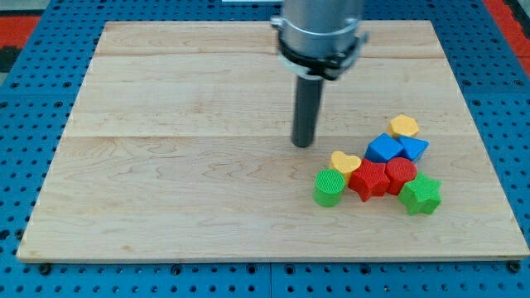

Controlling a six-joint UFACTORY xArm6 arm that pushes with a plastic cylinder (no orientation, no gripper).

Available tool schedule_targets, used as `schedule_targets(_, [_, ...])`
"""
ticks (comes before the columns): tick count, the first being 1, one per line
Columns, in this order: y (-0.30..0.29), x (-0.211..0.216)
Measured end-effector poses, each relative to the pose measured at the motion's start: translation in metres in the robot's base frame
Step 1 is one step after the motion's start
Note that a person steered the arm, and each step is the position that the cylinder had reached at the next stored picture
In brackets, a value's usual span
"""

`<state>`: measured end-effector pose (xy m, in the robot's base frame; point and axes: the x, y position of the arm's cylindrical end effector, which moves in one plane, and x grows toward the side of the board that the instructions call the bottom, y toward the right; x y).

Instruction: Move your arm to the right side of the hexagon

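Observation:
My tip [304, 144] rests on the wooden board [166, 165], to the left of a cluster of blocks and touching none of them. The nearest block is a yellow heart [345, 161], down and right of the tip. A red round block [402, 171] sits in the cluster between a red star [369, 180] and a green star [421, 195]. A yellow many-sided block [404, 126], its exact shape unclear, lies at the cluster's top. The tip is well to the left of both of these.
A blue cube [383, 150] and a blue triangular block [414, 148] sit below the yellow many-sided block. A green cylinder [329, 187] stands at the cluster's lower left. The board's right edge [489, 165] runs close to the cluster.

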<state>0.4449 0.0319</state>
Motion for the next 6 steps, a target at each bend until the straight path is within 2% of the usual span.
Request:
schedule_targets(2, [-0.064,-0.068])
schedule_targets(3, [-0.036,-0.099])
schedule_targets(4, [0.063,-0.094])
schedule_targets(5, [0.173,-0.07])
schedule_targets(6, [0.225,-0.029])
